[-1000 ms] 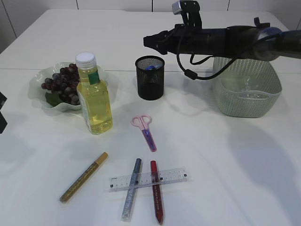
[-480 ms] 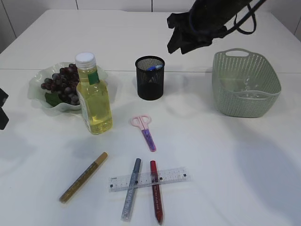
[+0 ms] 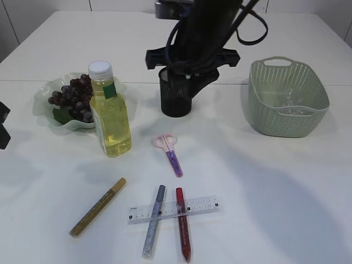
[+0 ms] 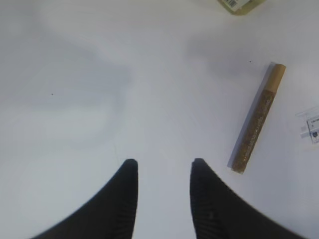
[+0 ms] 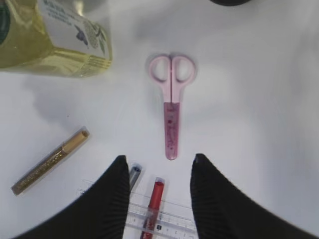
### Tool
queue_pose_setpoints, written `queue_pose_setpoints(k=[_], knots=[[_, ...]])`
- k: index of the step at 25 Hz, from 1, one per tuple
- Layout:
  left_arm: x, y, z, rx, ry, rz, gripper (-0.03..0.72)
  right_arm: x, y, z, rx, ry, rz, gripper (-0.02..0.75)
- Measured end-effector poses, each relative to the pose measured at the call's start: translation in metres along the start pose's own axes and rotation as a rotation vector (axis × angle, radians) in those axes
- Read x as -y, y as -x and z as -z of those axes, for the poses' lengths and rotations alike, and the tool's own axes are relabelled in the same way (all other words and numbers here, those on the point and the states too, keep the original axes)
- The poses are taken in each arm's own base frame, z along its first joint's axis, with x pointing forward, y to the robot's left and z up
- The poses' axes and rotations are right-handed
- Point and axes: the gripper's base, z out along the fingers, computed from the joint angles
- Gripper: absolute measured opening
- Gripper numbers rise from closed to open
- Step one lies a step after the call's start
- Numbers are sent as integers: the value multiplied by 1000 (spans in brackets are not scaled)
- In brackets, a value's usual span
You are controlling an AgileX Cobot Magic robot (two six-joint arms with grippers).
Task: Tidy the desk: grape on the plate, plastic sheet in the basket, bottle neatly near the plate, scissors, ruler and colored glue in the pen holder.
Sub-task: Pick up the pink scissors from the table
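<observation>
Hovering right gripper (image 5: 157, 172) fingers apart over pink-handled scissors (image 5: 171, 104), blades sheathed purple, left gripper (image 4: 162, 172) fingers apart

Bright, even light falls from above on the white counter (image 3: 286, 187), which reads light grey in both wrist views. Shadows are soft and grey: broad blurred patches spread across the counter, and the bottle (image 3: 110, 113) casts a faint one beside it. The right arm (image 3: 201, 33) shows as a dark, slightly smeared silhouette (its detail lost against the pale background). In the wrist views the near black jaws are out of focus, while the scissors (image 5: 171, 104) and gold glue pen (image 4: 257, 117) stay sharp.
</observation>
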Motion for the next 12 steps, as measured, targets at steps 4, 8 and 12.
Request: queue_pose_setpoints(k=[4, 8, 12], knots=[[0, 1, 0, 16, 1, 0, 258, -21, -6, -17, -36, -27, 14, 333], [0, 2, 0, 19, 1, -1, 257, -28, -9, -39, -74, -51, 22, 333], [0, 2, 0, 19, 1, -2, 257, -28, -6, -57, -95, -65, 13, 333]])
